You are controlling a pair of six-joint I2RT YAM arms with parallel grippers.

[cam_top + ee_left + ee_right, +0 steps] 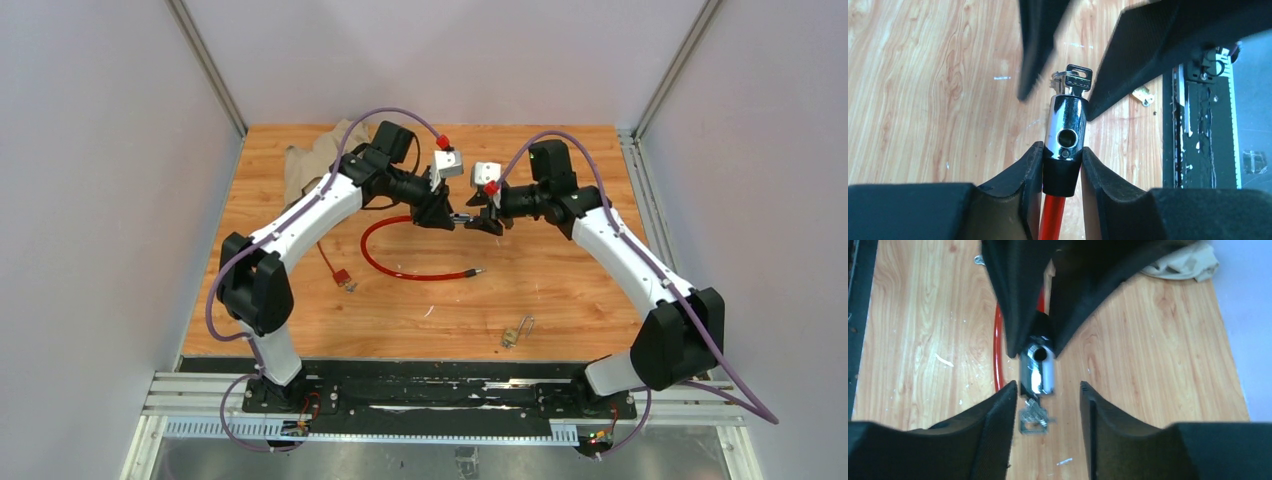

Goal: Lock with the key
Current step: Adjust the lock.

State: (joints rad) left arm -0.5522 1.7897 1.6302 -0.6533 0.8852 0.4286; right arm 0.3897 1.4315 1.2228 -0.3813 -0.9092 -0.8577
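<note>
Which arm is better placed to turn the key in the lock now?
Right. The right pincer is open with its fingers on both sides of the key, which sits in the end of the lock. The left pincer is shut on the lock.

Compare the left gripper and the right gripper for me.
The left gripper is clamped on the black collar of the lock barrel; the right gripper stands open, gripping nothing. The left gripper sits at the red cable end; the right gripper flanks the key at the other end. Both point at that same barrel.
</note>
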